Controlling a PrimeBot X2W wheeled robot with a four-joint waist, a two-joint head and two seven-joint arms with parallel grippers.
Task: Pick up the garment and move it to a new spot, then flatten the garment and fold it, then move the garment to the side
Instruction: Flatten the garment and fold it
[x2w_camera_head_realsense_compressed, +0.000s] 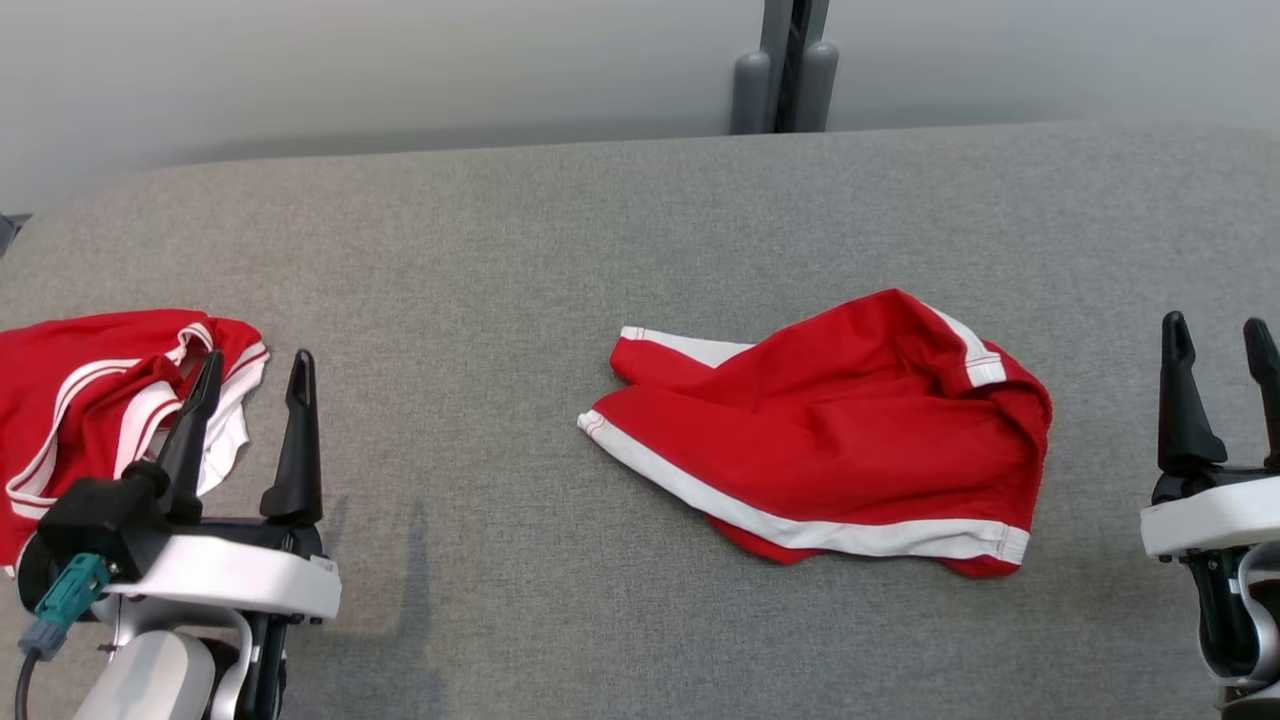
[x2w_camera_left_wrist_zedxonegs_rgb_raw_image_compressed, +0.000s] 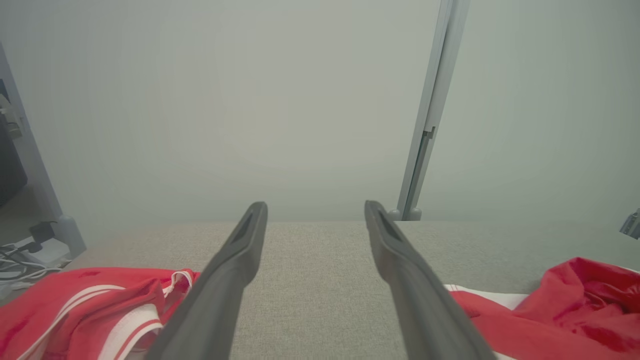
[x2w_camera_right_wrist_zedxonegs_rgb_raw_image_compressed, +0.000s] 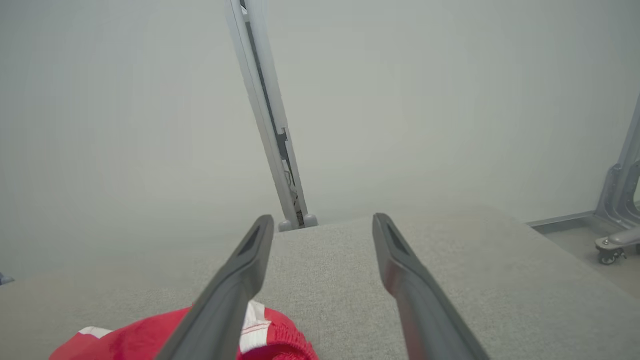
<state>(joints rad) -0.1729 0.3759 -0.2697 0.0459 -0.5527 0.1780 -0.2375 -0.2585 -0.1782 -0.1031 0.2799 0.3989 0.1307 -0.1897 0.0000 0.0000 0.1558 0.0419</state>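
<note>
Red garment (x2w_camera_head_realsense_compressed: 830, 440) lies loose on table (x2w_camera_head_realsense_compressed: 450, 250) (crumpled); left gripper (x2w_camera_head_realsense_compressed: 257, 358), right gripper (x2w_camera_head_realsense_compressed: 1216, 322) fingers (x2w_camera_head_realsense_compressed: 1180, 400) spread, empty.

Table (x2w_camera_head_realsense_compressed: 450, 250) open around garment (x2w_camera_head_realsense_compressed: 830, 430) — second garment (x2w_camera_head_realsense_compressed: 90, 400) blocks left edge.

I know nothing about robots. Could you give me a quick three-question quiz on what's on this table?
1. How many red garments lie on the grey table?
2. True or false: the right hand is gripping the middle garment.
3. Which hand is nearer the left garment? A) left hand B) right hand
Key: 1. two; 2. false, it is open and clear of it; 3. A.
</note>
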